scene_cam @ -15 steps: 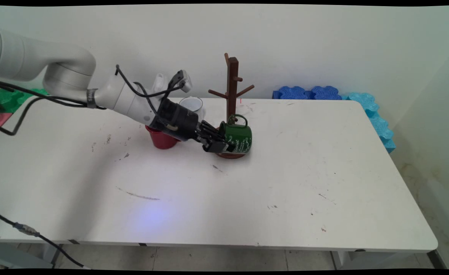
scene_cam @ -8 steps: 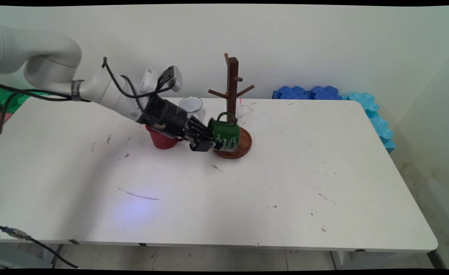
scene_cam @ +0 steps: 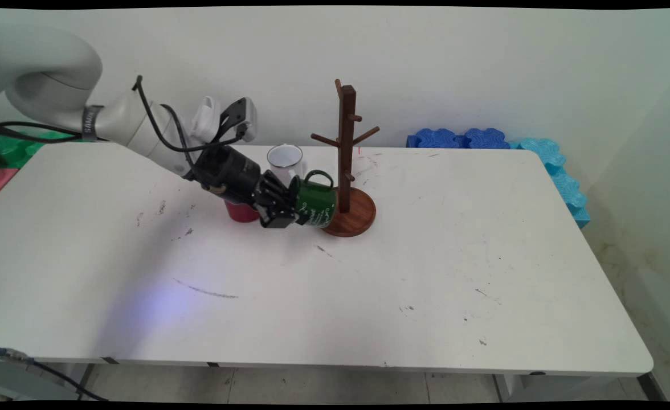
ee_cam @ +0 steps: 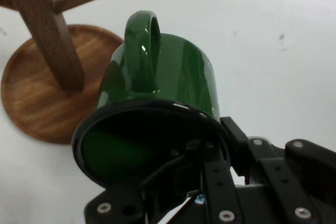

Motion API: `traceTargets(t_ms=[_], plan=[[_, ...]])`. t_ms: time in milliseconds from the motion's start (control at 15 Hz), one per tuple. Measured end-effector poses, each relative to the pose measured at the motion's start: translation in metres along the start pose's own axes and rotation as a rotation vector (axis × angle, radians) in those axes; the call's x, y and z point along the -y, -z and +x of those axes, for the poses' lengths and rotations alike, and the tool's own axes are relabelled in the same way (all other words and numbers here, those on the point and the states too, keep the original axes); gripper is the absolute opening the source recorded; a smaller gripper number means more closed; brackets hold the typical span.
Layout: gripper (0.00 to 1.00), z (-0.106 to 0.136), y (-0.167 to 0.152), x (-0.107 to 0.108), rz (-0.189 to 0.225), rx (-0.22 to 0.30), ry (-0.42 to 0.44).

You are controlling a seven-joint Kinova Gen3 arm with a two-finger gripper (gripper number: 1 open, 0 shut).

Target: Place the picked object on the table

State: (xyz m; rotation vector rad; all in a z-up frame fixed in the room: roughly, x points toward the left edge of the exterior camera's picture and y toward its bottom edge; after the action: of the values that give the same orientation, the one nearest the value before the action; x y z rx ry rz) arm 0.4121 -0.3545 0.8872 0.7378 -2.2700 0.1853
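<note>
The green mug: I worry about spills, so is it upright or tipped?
Tipped. The gripper holds the green mug on its side by the rim, handle up, mouth toward the hand; it looks empty.

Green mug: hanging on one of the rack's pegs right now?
No. The green mug is clamped on its side in the gripper, left of the wooden mug rack, with its handle up and clear of every peg.

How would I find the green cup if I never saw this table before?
Look for the brown wooden mug tree standing near the table's far edge. Just left of its round base, the black gripper holds the green mug tipped on its side above the table, handle up. The red cup and white mug nearby stand on the table.
</note>
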Motion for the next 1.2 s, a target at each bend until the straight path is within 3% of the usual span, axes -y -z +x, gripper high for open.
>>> traceTargets(t_ms=[467, 1200], plan=[[0.00, -0.004, 0.017, 0.000, 0.056, 0.131, -0.086], [0.00, -0.018, 0.033, -0.003, 0.108, 0.282, -0.176]])
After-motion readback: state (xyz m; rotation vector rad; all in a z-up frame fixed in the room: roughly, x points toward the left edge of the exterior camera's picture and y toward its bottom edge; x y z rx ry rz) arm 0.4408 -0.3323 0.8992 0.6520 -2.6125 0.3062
